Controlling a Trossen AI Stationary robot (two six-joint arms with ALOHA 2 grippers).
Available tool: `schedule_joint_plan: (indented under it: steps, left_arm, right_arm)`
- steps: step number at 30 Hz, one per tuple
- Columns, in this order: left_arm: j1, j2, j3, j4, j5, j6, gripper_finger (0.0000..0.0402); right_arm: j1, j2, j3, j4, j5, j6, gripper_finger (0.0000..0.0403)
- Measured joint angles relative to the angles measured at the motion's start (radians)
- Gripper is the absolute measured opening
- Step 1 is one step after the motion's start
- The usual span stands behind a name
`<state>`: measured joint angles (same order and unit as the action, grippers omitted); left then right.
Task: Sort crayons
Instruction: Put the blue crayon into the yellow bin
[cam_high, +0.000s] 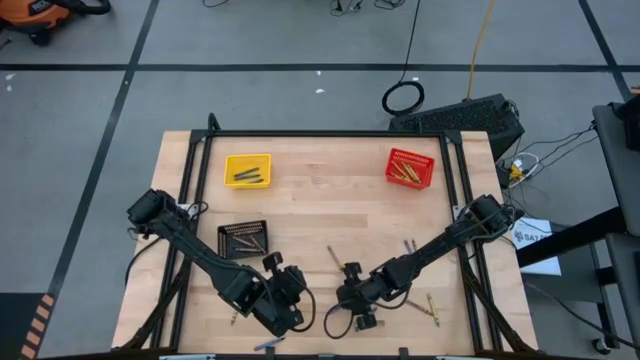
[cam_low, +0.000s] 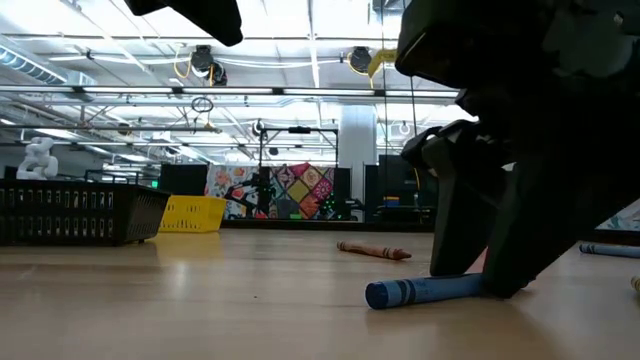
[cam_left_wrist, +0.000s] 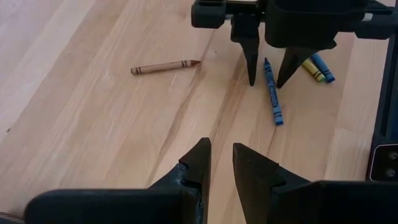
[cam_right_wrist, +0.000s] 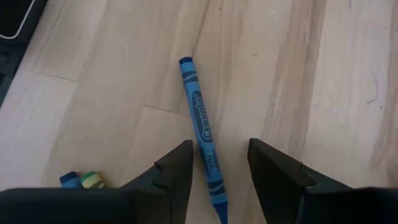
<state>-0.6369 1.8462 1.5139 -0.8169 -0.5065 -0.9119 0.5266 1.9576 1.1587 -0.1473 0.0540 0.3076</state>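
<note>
A blue crayon (cam_right_wrist: 201, 118) lies flat on the wooden table, also seen in the low view (cam_low: 420, 291). My right gripper (cam_right_wrist: 217, 163) is open and down at the table. Its two fingers stand on either side of the crayon's near half without touching it, as the left wrist view (cam_left_wrist: 268, 70) shows. My left gripper (cam_left_wrist: 221, 163) is empty, its fingers a little apart. It hovers beside the right one near the table's front (cam_high: 290, 300). A brown crayon (cam_left_wrist: 165, 66) lies alone on the table nearby.
A yellow basket (cam_high: 247, 169) stands at the far left, a red basket (cam_high: 411, 167) at the far right, and a black basket (cam_high: 243, 238) at mid left. All three hold crayons. Loose crayons lie right of my right gripper (cam_high: 432, 308), (cam_high: 410, 245), and two more behind it (cam_left_wrist: 317, 67).
</note>
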Motion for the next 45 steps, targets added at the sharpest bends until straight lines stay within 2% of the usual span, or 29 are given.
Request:
schedule_joint_plan:
  steps: [4, 15, 25, 33, 37, 45]
  left_arm:
    - [0.001, 0.000, 0.000, 0.000, 0.000, 0.000, 0.0072]
    - [0.005, 0.000, 0.000, -0.004, 0.000, 0.009, 0.0072]
    - [0.041, 0.000, 0.000, -0.004, 0.000, 0.008, 0.0072]
    - [0.060, 0.000, 0.000, -0.003, 0.000, 0.003, 0.0072]
    - [0.057, 0.000, 0.000, 0.013, -0.001, 0.016, 0.0072]
    - [-0.005, 0.001, 0.000, 0.085, -0.175, 0.057, 0.0072]
  right_arm:
    - [0.000, 0.001, 0.000, -0.017, 0.003, 0.045, 0.0120]
    - [-0.002, 0.032, 0.000, -0.035, 0.008, 0.134, 0.0007]
    - [-0.002, 0.019, -0.002, -0.035, -0.001, 0.159, 0.0002]
    - [0.001, -0.080, -0.010, -0.072, -0.020, 0.139, 0.0001]
    - [0.004, -0.136, -0.007, -0.093, 0.019, 0.124, 0.0000]
    - [0.018, -0.276, -0.006, -0.120, 0.032, 0.067, 0.0000]
